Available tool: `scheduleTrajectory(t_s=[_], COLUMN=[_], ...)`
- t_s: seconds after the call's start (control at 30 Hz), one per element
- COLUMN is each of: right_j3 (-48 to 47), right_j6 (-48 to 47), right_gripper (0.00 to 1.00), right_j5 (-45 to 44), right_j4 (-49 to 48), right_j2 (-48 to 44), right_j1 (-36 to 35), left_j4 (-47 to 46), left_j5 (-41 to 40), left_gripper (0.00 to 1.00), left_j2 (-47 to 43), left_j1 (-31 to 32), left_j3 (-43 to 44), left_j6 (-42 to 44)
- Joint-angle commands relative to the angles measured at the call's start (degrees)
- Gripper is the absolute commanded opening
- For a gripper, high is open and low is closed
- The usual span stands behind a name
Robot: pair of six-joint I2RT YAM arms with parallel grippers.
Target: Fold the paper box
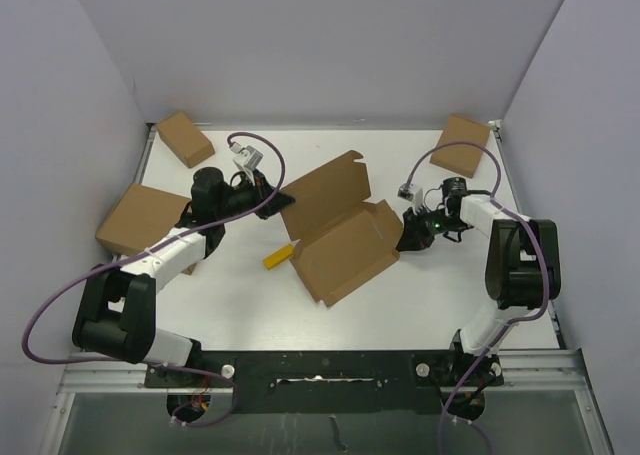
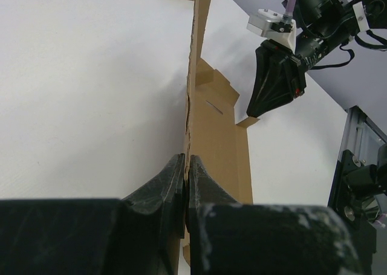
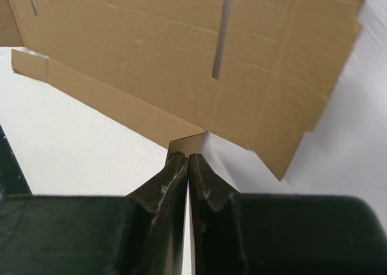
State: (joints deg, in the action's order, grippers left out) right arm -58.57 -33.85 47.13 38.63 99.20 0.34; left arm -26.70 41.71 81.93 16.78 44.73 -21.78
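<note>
Jaws of the left gripper (image 2: pixel 186 166) are closed on the edge of a raised panel of the paper box (image 1: pixel 340 240). Jaws of the right gripper (image 3: pixel 188 160) pinch a small flap on its opposite side. The box lies mid-way across the table (image 1: pixel 400 305), between both grippers

Paper box (image 1: pixel 345 245) fills centre — yellow block (image 1: pixel 280 257) just left; near table (image 1: pixel 400 315) strip open.

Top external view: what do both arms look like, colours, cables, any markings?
Both alike: the left arm and right arm have white links and black joints, black wedge-shaped fingers, and a purple cable looping along each. A green light shows on the right.
</note>
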Motion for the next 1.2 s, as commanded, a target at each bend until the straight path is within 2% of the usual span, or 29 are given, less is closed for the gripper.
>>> scheduleTrajectory(t_s=[0.0,0.47,0.67,0.97,1.17], right_j3=[-2.43,-3.81,-3.86,-3.44,-2.53], right_j6=[-3.52,-1.20,-1.59,-1.35,-2.40], right_gripper=[0.06,0.04,0.04,0.03,0.04], right_j5=[3.50,-6.05,-7.16,-21.04,-25.20], right_j4=[3.12,3.11,3.17,1.46,0.06], right_j2=[-1.23,3.82,4.30,6.64,3.82], right_j1=[-1.89,-5.62,-7.68,-12.92,-14.82], left_j4=[-1.62,-1.43,-1.43,-1.02,0.91], left_j5=[-0.64,-0.45,-0.23,-0.52,-1.66], left_gripper=[0.00,0.00,0.00,0.00,0.00], left_j2=[0.34,0.60,0.77,0.78,1.58], left_j1=[-0.25,-0.21,-0.28,-0.25,-0.27], left_j3=[2.53,2.61,2.70,2.77,3.47], left_j6=[0.76,0.84,0.77,0.69,0.28])
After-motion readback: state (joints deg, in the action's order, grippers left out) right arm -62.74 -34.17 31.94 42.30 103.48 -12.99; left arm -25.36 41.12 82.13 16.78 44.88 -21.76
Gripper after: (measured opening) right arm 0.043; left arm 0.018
